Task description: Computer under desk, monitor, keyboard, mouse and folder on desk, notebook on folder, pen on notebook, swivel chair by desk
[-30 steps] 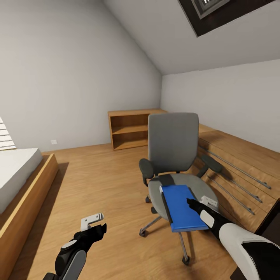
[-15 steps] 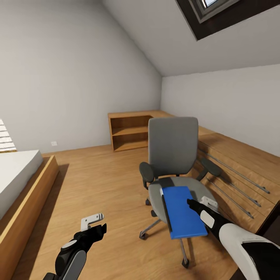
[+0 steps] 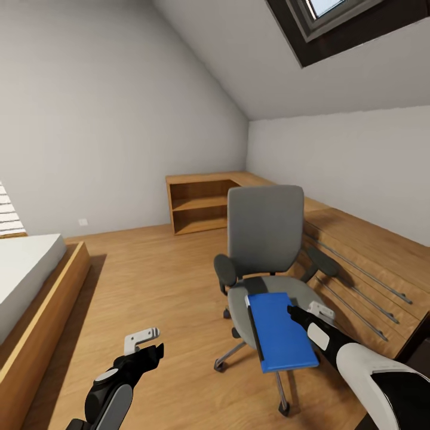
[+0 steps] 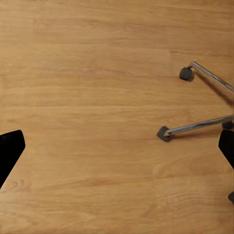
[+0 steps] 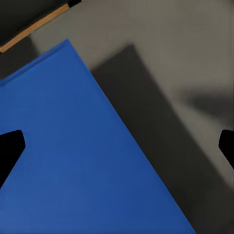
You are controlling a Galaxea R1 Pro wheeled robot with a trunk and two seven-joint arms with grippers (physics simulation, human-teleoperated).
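Right gripper [image 3: 297, 312] sits at the right edge of the blue folder [image 3: 279, 331], just over the grey seat of the swivel chair [image 3: 264, 227]. In the right wrist view the two dark fingertips [image 5: 9, 151] stand far apart at opposite sides, folder [image 5: 73, 161] under one of them, bare seat pad under the other. So jaws wide, holding nothing; can't tell whether a fingertip touches the folder edge

Folder lies flat on the seat, front end overhanging the seat's front lip toward the robot. Long axis runs from the chair back out toward the robot, slightly skewed. A thin dark strip with a white tip lies along its left edge; too small to identify. Can't tell whether anything lies under the folder

Left gripper [image 3: 145, 342] hangs low over the wood floor [image 3: 149, 280], to the left of the chair and well apart from the folder. Left wrist view: fingers spread, nothing between them, just floorboards and two chrome spokes with black castors [image 4: 163, 133]

Key relation: folder is below the right gripper, long edge facing the jaws. Right arm is clearly the nearer one. My read: the grasp wants the jaws to straddle that thin long edge, or the overhanging front end; a flat thing on soft padding may slide rather than pinch

Behind the chair: low wooden shelving [image 3: 200, 206] against the wall. Bed [image 3: 30, 275] far left of the chair
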